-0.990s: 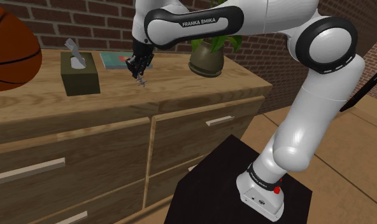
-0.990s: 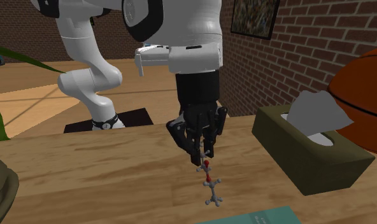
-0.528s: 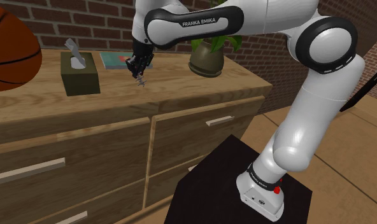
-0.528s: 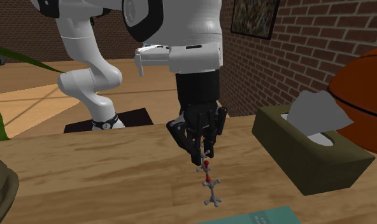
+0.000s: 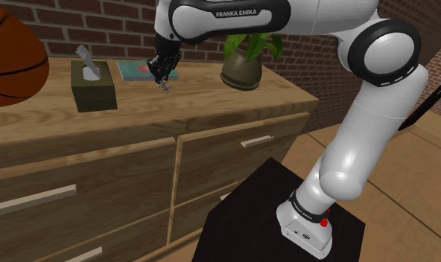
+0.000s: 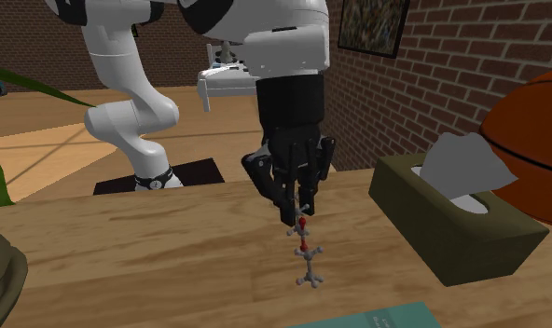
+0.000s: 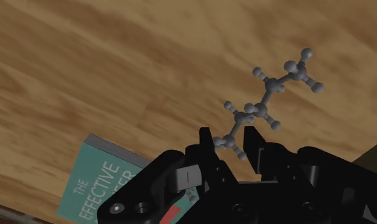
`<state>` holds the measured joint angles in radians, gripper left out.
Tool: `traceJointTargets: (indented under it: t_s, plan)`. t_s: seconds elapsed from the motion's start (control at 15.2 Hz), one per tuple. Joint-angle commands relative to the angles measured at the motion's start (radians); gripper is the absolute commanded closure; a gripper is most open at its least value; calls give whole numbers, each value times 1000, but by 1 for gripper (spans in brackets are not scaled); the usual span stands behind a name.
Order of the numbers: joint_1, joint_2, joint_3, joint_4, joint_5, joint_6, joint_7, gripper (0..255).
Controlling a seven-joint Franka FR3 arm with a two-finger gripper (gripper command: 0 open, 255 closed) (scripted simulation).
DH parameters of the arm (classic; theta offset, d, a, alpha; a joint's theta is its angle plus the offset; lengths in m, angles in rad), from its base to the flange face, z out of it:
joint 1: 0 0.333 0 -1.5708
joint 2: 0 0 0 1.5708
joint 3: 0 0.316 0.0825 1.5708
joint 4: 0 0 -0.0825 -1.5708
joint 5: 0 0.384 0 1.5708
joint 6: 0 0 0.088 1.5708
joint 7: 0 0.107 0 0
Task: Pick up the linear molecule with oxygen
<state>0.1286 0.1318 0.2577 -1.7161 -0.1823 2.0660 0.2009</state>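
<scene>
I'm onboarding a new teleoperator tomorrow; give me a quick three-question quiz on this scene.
1. True or false: the fingers are shut on the molecule model.
2. Which lies nearest the fingers on the dresser top? A basketball, B teal book, C potted plant.
3. Fill in: the model's non-grey balls are ____.
Key: 1 true; 2 B; 3 red.

Items counted: one dresser (image 5: 211, 98), one molecule model (image 6: 304, 252), one tissue box (image 5: 92, 89), one basketball (image 5: 10, 59) at upper left, one teal book (image 5: 131, 70), one potted plant (image 5: 243, 68), one framed picture (image 6: 372, 23) at upper right, one robot arm (image 5: 372, 126).
</scene>
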Motion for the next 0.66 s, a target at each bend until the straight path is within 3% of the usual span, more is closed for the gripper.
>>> traceJointTargets:
  t_s: [0.0,0.59]
  plan:
    - [0,-1,1,27,3,-28,-5,255]
    - [3,1,3,125,8,-124,-18,255]
